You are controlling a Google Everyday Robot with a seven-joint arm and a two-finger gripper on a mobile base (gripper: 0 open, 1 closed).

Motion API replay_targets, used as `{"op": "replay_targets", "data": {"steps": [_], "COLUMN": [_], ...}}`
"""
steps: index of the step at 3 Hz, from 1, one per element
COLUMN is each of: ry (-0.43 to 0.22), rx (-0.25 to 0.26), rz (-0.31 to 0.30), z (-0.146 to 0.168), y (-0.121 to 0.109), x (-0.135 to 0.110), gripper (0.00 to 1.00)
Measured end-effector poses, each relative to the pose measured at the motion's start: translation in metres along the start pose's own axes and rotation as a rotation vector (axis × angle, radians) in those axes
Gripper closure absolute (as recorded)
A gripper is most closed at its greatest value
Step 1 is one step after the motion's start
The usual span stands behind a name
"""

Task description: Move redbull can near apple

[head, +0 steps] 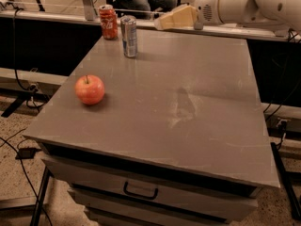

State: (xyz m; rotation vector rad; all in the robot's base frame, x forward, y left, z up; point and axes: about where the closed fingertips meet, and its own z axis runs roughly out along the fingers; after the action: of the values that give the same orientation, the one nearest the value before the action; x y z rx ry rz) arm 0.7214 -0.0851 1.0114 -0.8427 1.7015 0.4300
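Camera view, end effector over table far edge, near redbull can

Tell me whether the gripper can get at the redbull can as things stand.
Probably yes. The gripper hovers over the table's far edge beside the redbull can, nothing between them; the red soda can stands beyond it.

Dim warm light falling from above; table showing pale glare mid-top; apple casting soft shadow; gripper, above far edge, catching light.

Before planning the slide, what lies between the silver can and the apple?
Bare tabletop only, in the camera view; the gripper hangs right of the can.
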Motion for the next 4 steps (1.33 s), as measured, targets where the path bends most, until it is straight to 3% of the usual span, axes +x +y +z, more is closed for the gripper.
{"op": "replay_targets", "data": {"steps": [2,4], "ry": [0.031,0.023], "rx": [-0.007,-0.004], "rz": [0.075,0.067], "z": [0.057,0.109], "y": [-0.007,-0.016], "x": [0.011,0.025], "gripper": [0.0,0.0]}}
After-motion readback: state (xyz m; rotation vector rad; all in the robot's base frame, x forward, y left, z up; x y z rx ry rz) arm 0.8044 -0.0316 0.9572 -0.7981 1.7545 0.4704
